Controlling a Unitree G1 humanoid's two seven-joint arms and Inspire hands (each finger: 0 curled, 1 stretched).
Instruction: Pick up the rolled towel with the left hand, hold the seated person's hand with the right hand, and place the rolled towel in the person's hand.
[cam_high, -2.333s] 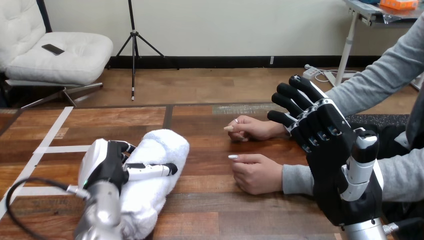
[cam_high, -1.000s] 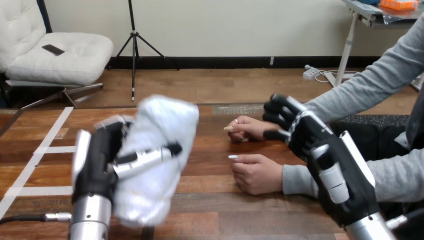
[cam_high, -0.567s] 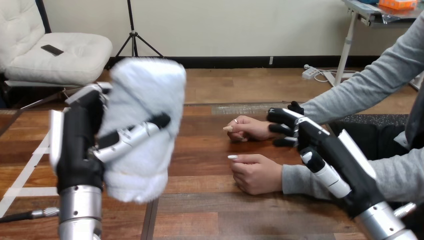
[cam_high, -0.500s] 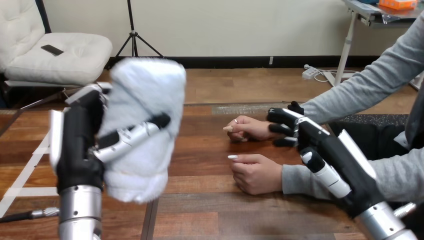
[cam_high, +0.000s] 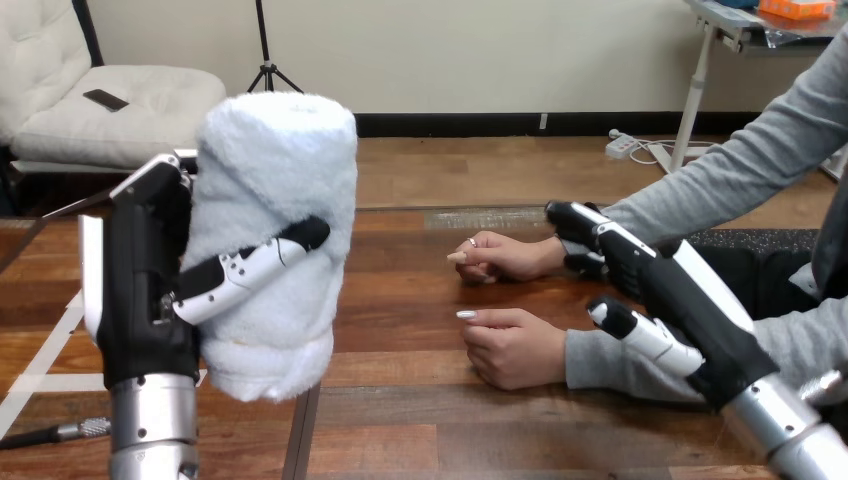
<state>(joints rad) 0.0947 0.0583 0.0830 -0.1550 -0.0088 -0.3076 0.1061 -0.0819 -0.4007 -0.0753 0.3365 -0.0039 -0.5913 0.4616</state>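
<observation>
curling round the rolled towel (cam_high: 275, 180), the left robot hand (cam_high: 145, 290) is held above the worktop (cam_high: 400, 300) for delivery; the right robot hand (cam_high: 665, 290), loosely spread, is set beside the person's farther hand (cam_high: 505, 257).

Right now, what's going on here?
The left hand holds the towel upright, up off the table. The right hand is at the wrist of the person's far hand; it does not grip that wrist. The far hand and the near hand both rest on the table, and neither has the towel yet.
</observation>
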